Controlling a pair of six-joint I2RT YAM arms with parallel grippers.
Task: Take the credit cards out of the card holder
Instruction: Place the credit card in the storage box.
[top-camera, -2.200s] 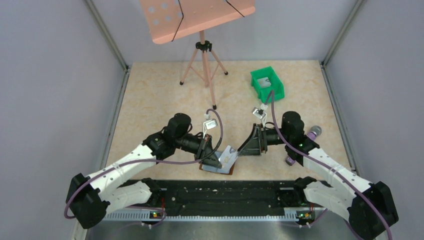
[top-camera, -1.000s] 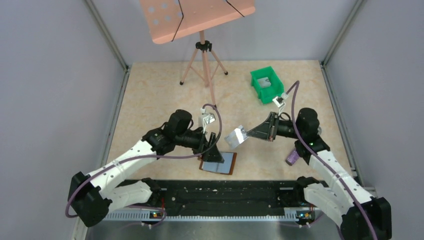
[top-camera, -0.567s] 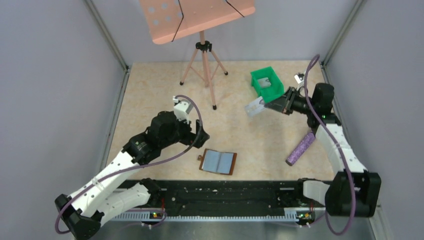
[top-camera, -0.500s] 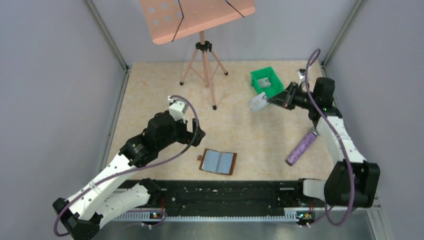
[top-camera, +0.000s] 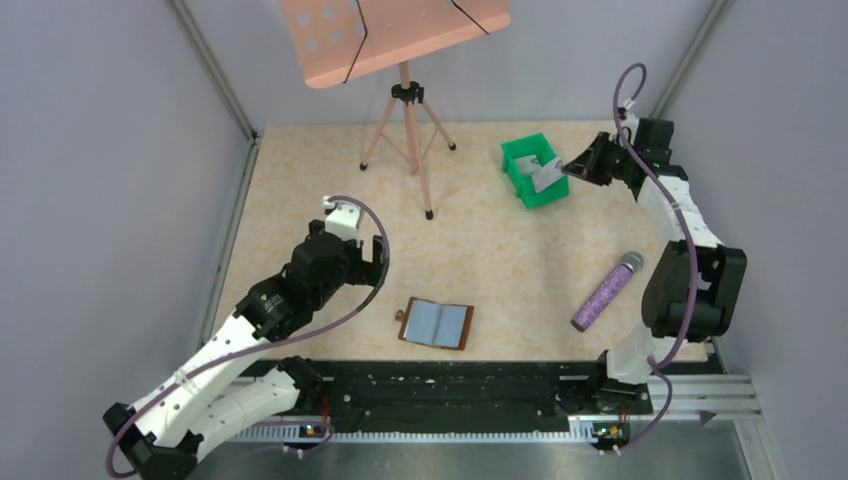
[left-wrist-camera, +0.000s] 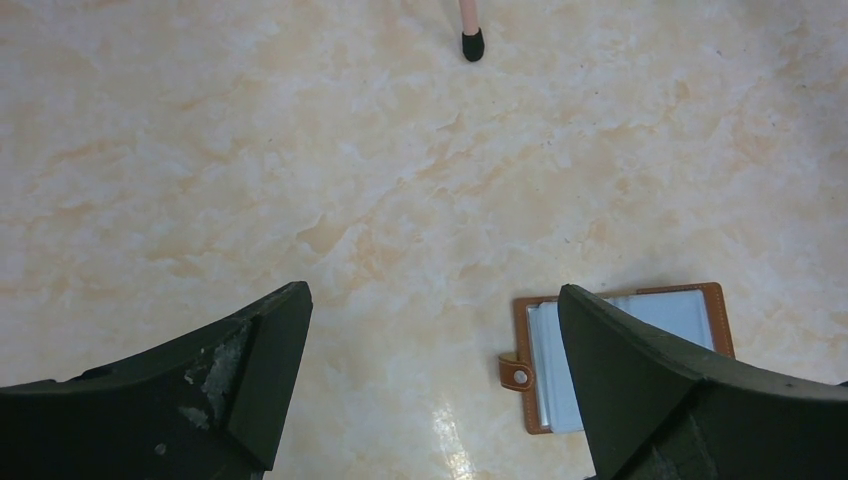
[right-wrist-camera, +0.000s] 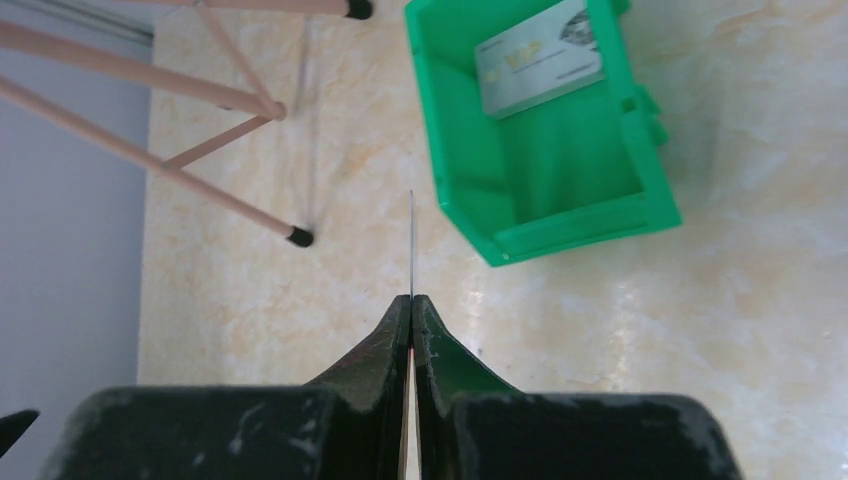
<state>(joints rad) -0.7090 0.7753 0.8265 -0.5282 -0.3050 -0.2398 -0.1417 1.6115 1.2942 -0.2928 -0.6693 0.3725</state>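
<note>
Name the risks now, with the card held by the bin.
The right gripper pinches the card edge-on by its end; in the wrist view it lines up with the green bin's side wall, so a release may catch the rim and land outside. The card holder lies open and unheld: later pulls may drag it.

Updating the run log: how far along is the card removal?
Done: one card lies in the green bin. In hand: the right tool is shut on a second card, held edge-on by the bin. Left: dropping that card. The card holder lies open, with the open left tool raised beside it. Whether more cards sit inside, I cannot tell.
</note>
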